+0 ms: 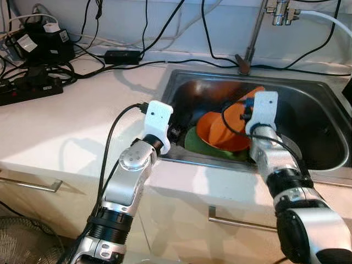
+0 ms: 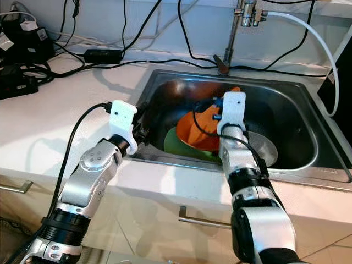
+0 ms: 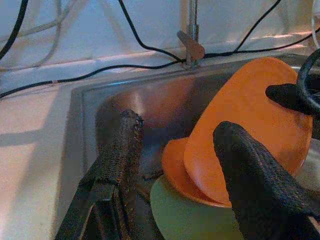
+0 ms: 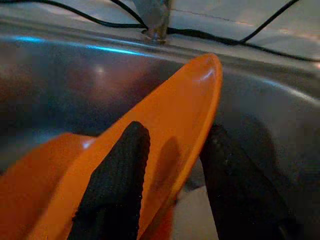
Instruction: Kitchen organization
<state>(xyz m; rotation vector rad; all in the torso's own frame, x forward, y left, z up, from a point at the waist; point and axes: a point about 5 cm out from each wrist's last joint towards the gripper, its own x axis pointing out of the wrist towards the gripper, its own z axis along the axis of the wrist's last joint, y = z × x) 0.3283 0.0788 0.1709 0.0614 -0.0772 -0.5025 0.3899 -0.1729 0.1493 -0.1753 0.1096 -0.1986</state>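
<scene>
Glossy orange plate tilted on edge in the steel sink, right gripper jaws open around its rim, above another orange plate and green plate, left gripper jaws wide near the sink's left wall.

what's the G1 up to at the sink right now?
It is handling dishes in the steel sink. The right gripper has its fingers on either side of a tilted orange plate, one on each face, its rim raised toward the faucet. A second orange plate lies beneath it on a green plate. The left gripper is open at the sink's left edge, pointing at the stack and holding nothing.
</scene>
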